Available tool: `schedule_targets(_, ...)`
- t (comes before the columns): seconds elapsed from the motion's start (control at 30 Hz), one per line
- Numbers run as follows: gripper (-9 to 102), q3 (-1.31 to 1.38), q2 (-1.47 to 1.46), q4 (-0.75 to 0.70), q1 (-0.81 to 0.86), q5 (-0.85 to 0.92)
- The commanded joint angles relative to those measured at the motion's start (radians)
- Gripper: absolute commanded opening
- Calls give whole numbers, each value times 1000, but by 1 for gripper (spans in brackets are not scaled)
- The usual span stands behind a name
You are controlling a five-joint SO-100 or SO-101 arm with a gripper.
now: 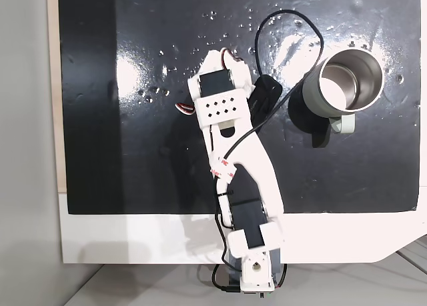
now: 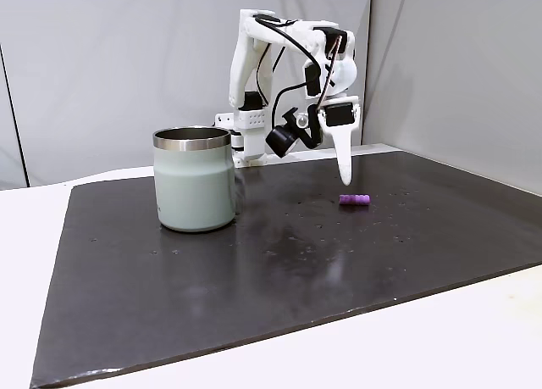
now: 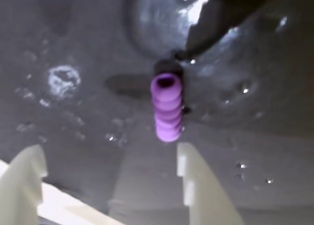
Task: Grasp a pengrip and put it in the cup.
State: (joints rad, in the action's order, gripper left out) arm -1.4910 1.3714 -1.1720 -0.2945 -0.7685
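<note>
Approach to the grasp. My white two-finger gripper (image 3: 110, 159) hangs part open and empty above the glossy black mat (image 2: 254, 270). In the wrist view the small purple ribbed rubber pengrip (image 3: 167, 108) lies just beyond the fingertips, nearer the right finger. I should shift right to centre it, descend, then close gently. The grey-green steel-lined cup (image 2: 194, 179) stands well apart, left in the side fixed view.

- In a fixed view from the side, the cup (image 2: 194, 180) stands on the mat (image 2: 279, 270), at nine o'clock from the pengrip (image 2: 354, 199).
- The gripper (image 2: 344, 173) hangs just above the pengrip, at its eleven o'clock.
- In the wrist view, the pengrip (image 3: 167, 107) lies at one o'clock from the parted fingers (image 3: 196, 181).
</note>
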Motion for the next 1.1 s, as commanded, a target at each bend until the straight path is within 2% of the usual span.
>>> schedule_targets(0.0, 33, 86, -32, -12, -12, -9)
schedule_targets(0.43, 35, 227, -201, -46, -110, -9)
schedule_targets(0.83, 35, 126, -221, -40, -89, 11)
schedule_targets(1.0, 33, 118, -241, -38, -81, 12)
schedule_targets(1.07, 27, 118, -238, -48, -84, 18)
